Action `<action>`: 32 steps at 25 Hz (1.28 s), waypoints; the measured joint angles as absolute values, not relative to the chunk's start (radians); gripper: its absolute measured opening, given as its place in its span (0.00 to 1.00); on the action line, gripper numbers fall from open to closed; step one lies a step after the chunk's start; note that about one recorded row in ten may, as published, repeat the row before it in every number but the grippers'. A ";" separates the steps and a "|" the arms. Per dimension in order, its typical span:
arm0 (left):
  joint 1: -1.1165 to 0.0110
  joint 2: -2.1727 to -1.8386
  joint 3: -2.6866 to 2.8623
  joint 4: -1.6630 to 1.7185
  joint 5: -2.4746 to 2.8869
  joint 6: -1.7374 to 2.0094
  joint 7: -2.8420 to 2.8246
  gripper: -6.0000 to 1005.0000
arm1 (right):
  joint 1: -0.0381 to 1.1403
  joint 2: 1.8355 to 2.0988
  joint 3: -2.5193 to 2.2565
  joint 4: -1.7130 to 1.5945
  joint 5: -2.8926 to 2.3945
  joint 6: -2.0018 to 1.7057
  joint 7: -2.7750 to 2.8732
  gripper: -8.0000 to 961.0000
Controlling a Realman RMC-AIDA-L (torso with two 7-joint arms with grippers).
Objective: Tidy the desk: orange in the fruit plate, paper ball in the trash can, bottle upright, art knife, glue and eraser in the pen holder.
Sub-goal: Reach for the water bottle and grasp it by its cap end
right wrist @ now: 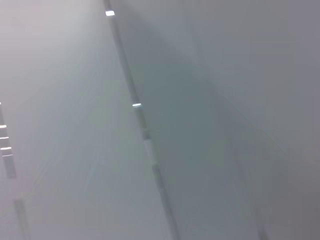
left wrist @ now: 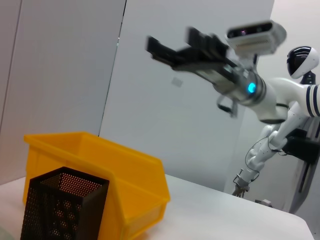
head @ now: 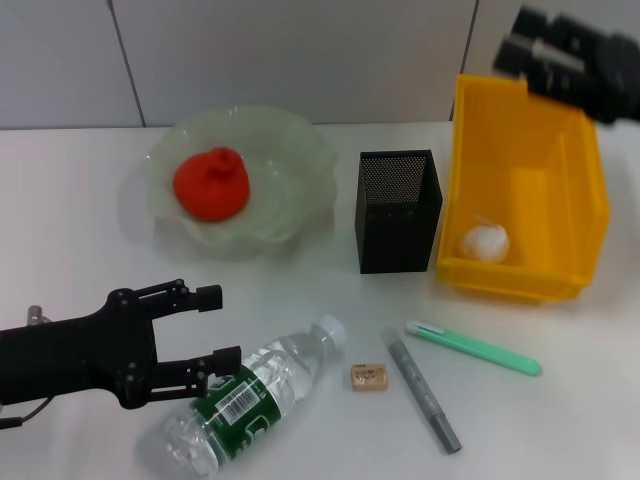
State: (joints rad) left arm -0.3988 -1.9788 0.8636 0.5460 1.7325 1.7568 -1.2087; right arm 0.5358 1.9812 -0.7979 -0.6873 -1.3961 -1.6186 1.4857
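The white desk (head: 560, 400) runs back to a pale panelled wall (head: 300, 60). The left gripper (head: 215, 325) hovers low with its jaws spread wide, holding nothing; the lying bottle (head: 245, 400) sits just beside its lower finger, cap pointing away from the arm. Beyond the fingertips stands the fruit plate (head: 300, 160) holding the orange (head: 212, 185). Farther out from the fingertips lie the eraser (head: 369, 377), glue (head: 422, 389) and art knife (head: 472, 347), with bare desk between them. The pen holder (head: 398, 210) stands touching the yellow trash can (head: 570, 160), which contains the paper ball (head: 486, 242). The right gripper (head: 530, 45) is raised above the can's far edge; its fingers are open.
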 joint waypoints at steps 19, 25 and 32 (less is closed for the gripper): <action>-0.452 -1.995 0.872 0.593 1.743 1.701 -1.330 0.80 | 0.483 2.009 -0.809 -0.642 -1.997 -1.680 1.381 0.86; -0.557 -2.022 0.876 0.701 1.888 1.656 -1.536 0.80 | 0.453 2.007 -0.808 -0.653 -1.998 -1.678 1.375 0.86; -0.679 -2.063 0.886 0.851 2.150 1.626 -1.829 0.80 | 0.405 2.033 -0.806 -0.732 -2.004 -1.648 1.335 0.86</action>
